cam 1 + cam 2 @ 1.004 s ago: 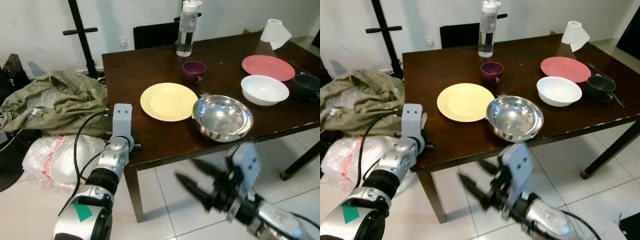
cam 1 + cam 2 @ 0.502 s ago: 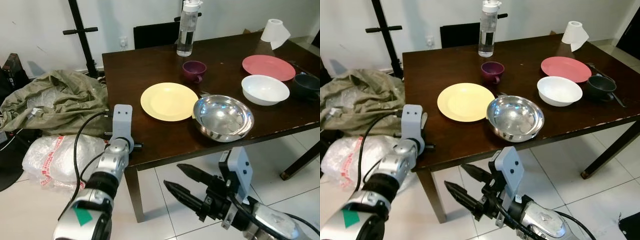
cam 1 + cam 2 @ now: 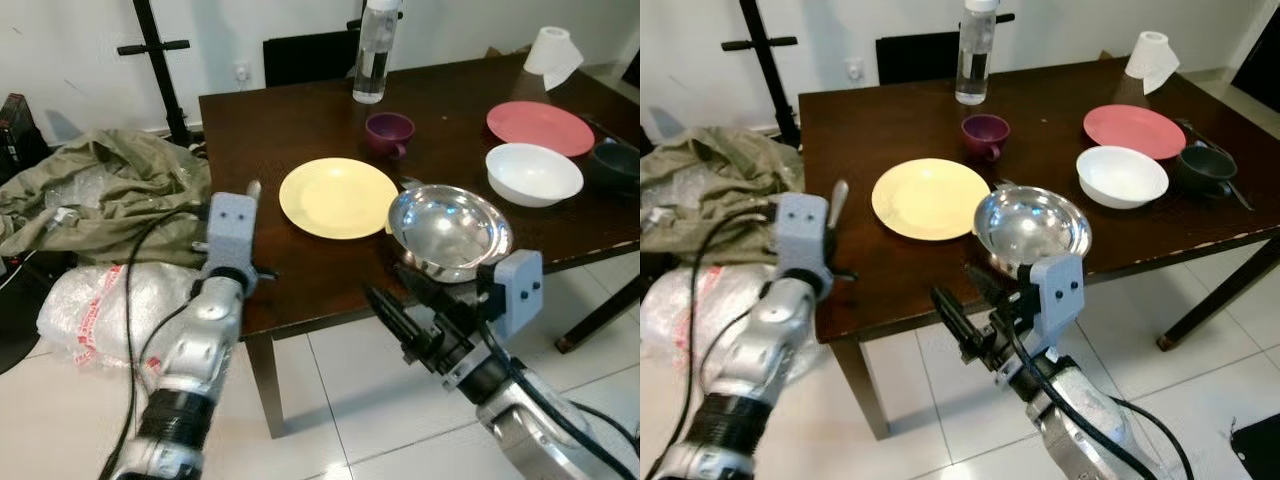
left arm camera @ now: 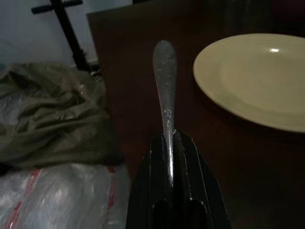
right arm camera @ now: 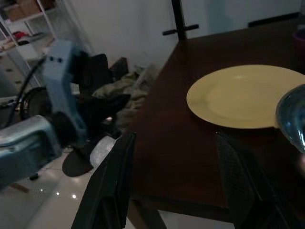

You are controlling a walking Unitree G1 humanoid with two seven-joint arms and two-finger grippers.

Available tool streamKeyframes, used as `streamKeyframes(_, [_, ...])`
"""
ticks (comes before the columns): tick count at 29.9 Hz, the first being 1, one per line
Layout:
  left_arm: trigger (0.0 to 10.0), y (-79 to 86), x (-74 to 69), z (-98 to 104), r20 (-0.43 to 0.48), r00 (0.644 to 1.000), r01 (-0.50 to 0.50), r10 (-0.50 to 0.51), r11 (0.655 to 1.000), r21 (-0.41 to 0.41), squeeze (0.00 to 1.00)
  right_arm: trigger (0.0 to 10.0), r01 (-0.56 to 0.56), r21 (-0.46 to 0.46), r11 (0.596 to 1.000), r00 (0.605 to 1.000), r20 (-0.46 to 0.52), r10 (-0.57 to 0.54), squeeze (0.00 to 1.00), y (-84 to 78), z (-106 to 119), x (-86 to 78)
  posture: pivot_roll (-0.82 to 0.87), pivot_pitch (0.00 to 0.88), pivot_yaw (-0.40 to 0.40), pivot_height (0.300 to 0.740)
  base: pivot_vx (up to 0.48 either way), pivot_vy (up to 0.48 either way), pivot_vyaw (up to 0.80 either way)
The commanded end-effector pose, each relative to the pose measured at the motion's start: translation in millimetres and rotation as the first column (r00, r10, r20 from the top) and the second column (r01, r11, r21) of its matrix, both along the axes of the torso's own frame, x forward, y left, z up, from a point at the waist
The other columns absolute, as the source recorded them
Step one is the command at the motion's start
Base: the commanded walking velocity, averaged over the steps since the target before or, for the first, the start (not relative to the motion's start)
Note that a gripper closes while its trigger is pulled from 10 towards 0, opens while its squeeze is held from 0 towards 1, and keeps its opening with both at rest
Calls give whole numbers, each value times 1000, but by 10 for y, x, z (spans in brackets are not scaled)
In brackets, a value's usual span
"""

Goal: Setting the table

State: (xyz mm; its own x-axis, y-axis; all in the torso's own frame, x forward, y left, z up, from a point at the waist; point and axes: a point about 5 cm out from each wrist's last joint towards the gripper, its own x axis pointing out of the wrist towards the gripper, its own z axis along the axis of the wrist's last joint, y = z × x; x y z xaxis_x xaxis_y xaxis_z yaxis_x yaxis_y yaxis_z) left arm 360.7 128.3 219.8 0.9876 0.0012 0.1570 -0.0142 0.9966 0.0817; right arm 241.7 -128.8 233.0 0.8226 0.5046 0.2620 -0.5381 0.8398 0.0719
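Note:
My left gripper [image 4: 167,138] is shut on a silver piece of cutlery [image 4: 165,81], whose rounded end sticks out past the fingertips. It hovers at the left edge of the dark wooden table [image 3: 260,130], and the cutlery [image 3: 253,190] shows just above the wrist housing. A yellow plate [image 3: 338,197] lies to its right. My right gripper [image 3: 398,303] is open and holds nothing. It sits at the table's front edge, just before a steel bowl [image 3: 449,230]. Both its fingers [image 5: 112,186] point toward the yellow plate [image 5: 243,95].
Further back stand a purple cup [image 3: 389,133], a water bottle [image 3: 372,60], a red plate [image 3: 540,127], a white bowl [image 3: 533,173], a dark bowl [image 3: 615,160] and a paper roll [image 3: 553,55]. Left of the table lie green cloth [image 3: 100,195], a plastic bag [image 3: 100,310] and a black stand [image 3: 165,70].
My right gripper has risen from below the table to its front edge by the steel bowl. My left arm has lifted, and the cutlery now shows above the wrist. The camera shifted slightly.

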Motion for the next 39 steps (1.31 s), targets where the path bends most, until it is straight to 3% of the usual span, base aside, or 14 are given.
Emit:
streamKeyframes(1, [10000, 76, -92, -22, -6, 1000, -4, 4, 1000, -9, 0, 10000, 28, 17, 999, 999, -16, -28, 0, 0, -43, 9, -62, 178, 83, 740, 0, 0, 0])
streamKeyframes(6, [10000, 110, -201, -25, 6, 1000, -3, 3, 1000, -8, 0, 10000, 74, 42, 996, 997, -27, -73, 0, 11, -65, 43, -58, 172, 78, 740, 0, 0, 0])
streamKeyframes(11, [10000, 90, -402, -82, -1, 999, 34, -34, 999, -4, 0, 10000, 192, 93, 977, 980, -66, -186, 0, -48, -130, 92, -56, 167, 73, 740, 0, 0, 0])
streamKeyframes(19, [10000, 79, -444, -81, -18, 999, 49, -50, 999, -15, 0, 10000, 246, 114, 963, 967, -100, -235, 0, -121, -175, 147, -61, 164, 72, 740, 0, 0, 0])
streamKeyframes(24, [10000, 62, -447, -89, -30, 998, 46, -46, 999, 1, 0, 10000, 283, 165, 945, 955, -138, -262, 0, -155, -200, 178, -61, 164, 73, 740, 0, 0, 795])
streamKeyframes(33, [10000, 40, -464, -105, -46, 998, 45, -45, 999, 2, 0, 10000, 280, 257, 925, 956, -166, -243, 0, -170, -180, 202, -58, 162, 74, 740, 0, 0, 794])
streamKeyframes(39, [10000, 47, -451, -123, -61, 998, 28, -28, 1000, 11, 0, 10000, 138, 314, 939, 985, -141, -97, 0, -39, -126, 140, -57, 161, 76, 740, 0, 0, 788])
